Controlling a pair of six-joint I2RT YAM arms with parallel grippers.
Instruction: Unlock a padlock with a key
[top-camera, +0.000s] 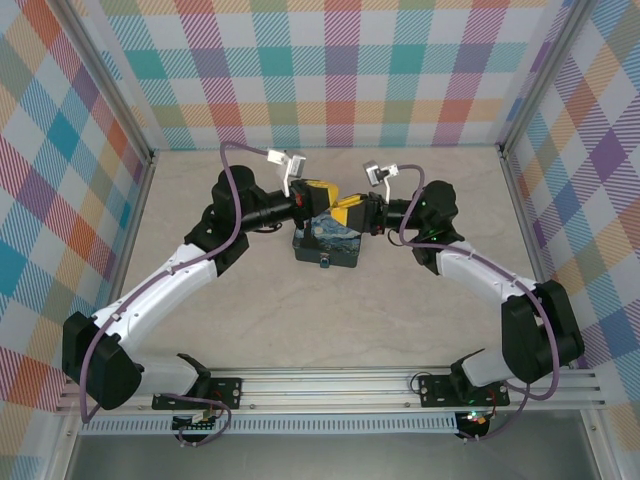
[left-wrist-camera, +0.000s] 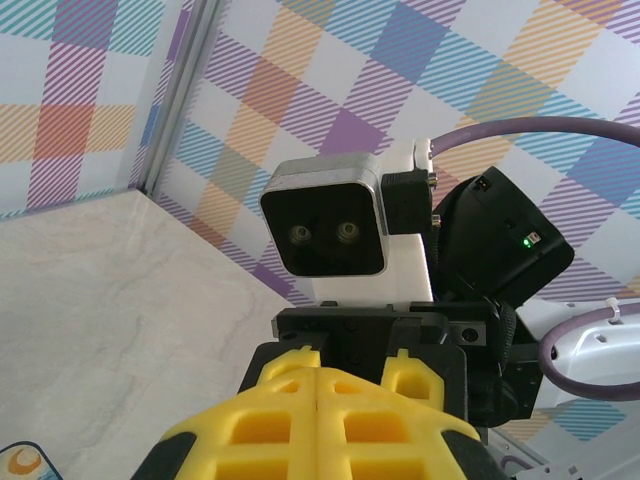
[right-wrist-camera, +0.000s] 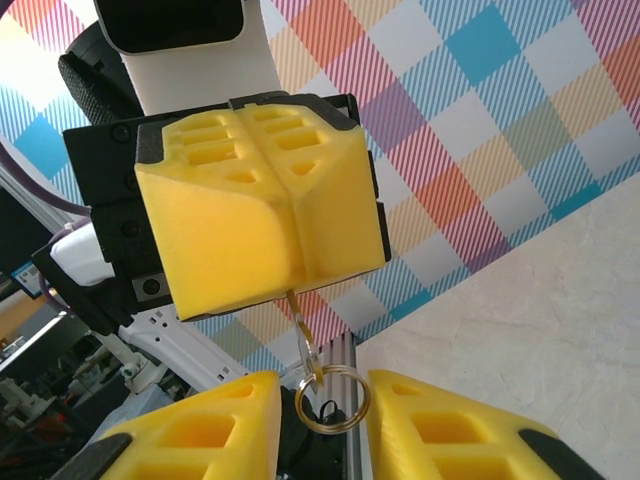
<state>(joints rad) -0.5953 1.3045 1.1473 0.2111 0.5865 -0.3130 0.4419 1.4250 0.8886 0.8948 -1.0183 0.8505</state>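
Note:
In the right wrist view my left gripper (right-wrist-camera: 293, 283) is shut on the key (right-wrist-camera: 298, 305), a thin sliver sticking out below its yellow fingertips. A brass key ring (right-wrist-camera: 345, 417) hangs from the key. My right gripper (right-wrist-camera: 322, 388) is open, one finger on each side of the ring, close to it. From above, the left gripper (top-camera: 322, 197) and the right gripper (top-camera: 346, 212) meet tip to tip over the dark blue tin (top-camera: 325, 243). A tiny blue-and-silver thing at the tin's near edge looks like the padlock (top-camera: 324, 263).
Checked walls enclose the beige table (top-camera: 420, 320) at the left, back and right. A metal rail (top-camera: 400, 385) carrying both arm bases runs along the near edge. In the left wrist view the right wrist's camera housing (left-wrist-camera: 330, 230) faces me just beyond my shut fingers (left-wrist-camera: 290, 420).

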